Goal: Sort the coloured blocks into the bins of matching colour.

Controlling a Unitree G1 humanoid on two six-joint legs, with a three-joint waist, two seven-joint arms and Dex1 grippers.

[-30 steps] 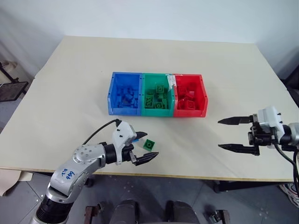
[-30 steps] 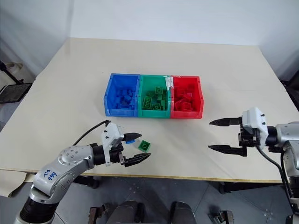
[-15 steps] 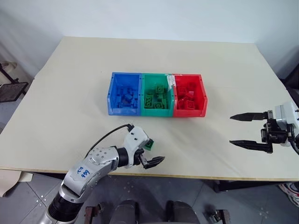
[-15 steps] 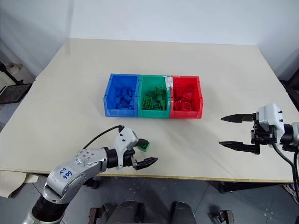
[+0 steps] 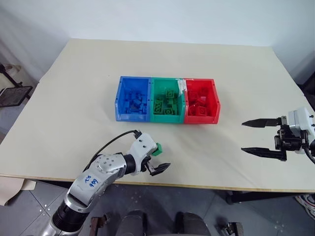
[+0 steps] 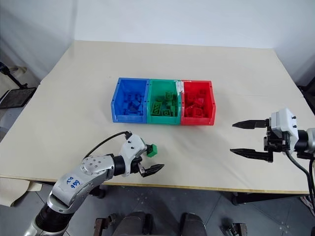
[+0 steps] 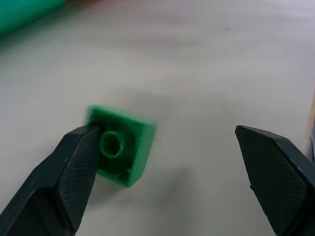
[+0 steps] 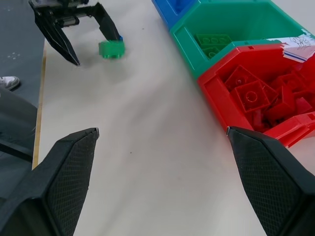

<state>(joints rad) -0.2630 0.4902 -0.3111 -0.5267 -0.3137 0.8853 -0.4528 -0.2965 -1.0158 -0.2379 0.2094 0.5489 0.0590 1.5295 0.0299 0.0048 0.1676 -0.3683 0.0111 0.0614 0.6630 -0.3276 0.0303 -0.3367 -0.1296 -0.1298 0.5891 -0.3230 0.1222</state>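
My left gripper (image 6: 150, 160) has come down and forward around the green block (image 6: 151, 150), one finger (image 7: 74, 167) now touching it. The block has tipped up. My right gripper (image 5: 257, 136) has drawn outward to my right.

Bare table (image 5: 74, 113) all round; the 3 joined bins (image 5: 167, 100) block mid-table.

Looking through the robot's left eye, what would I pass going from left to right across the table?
Blue bin → left claw with a green block at its far finger → green bin → red bin → right claw, open and empty.
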